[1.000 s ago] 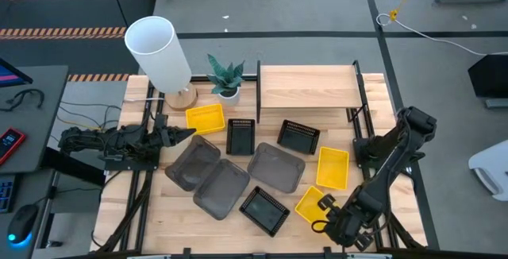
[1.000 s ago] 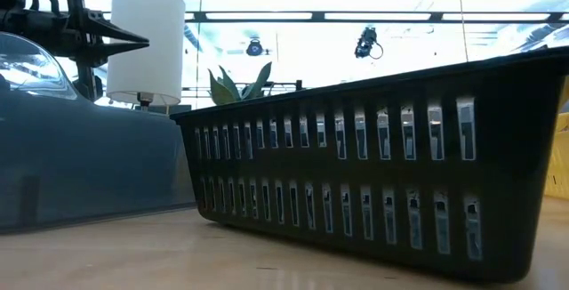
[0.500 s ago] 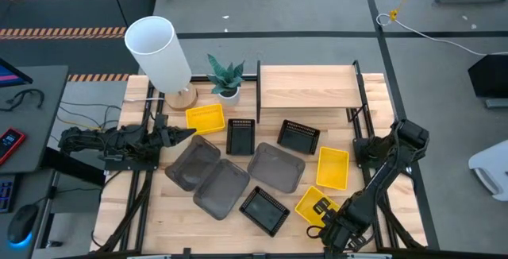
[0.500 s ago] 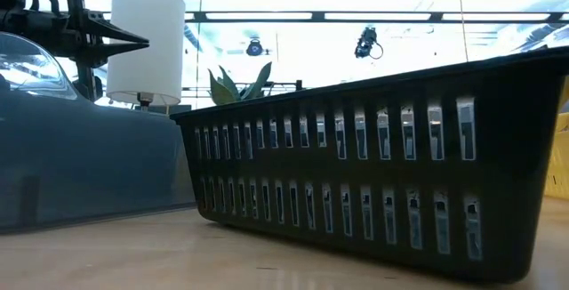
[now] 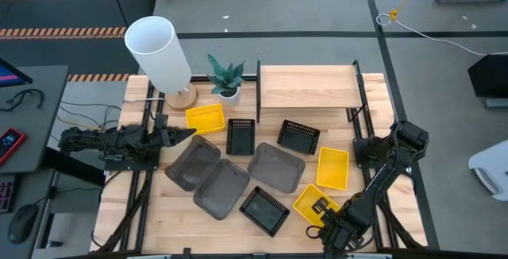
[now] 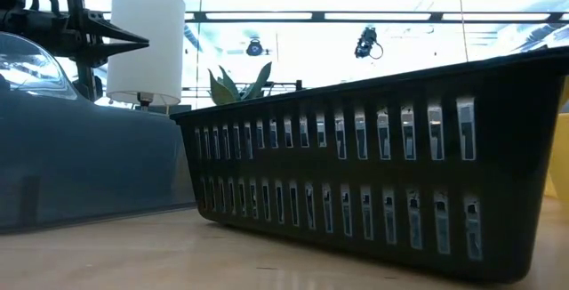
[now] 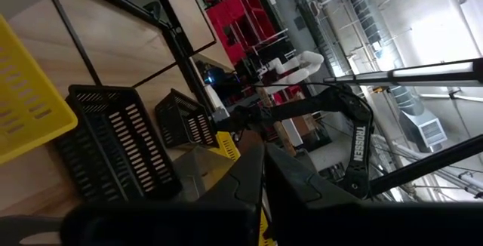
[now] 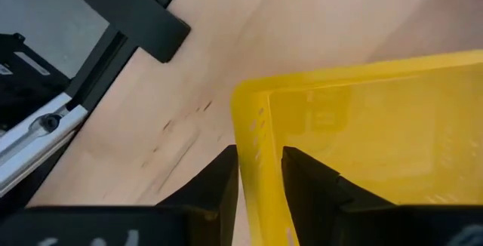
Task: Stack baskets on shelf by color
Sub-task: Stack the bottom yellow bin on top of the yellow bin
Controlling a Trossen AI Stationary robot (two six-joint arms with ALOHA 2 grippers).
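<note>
Wooden worktop in a workshop, with baskets scattered in front of the shelf, which has nothing on it yet. Far left of the shelf, the left gripper hangs parked, jaws shut on nothing. Near the front edge, right of the black baskets, the right gripper has its jaws straddling the yellow basket wall, closing in. That thin rim grip is the worry: the basket could tilt or slip out on the lift.
</note>
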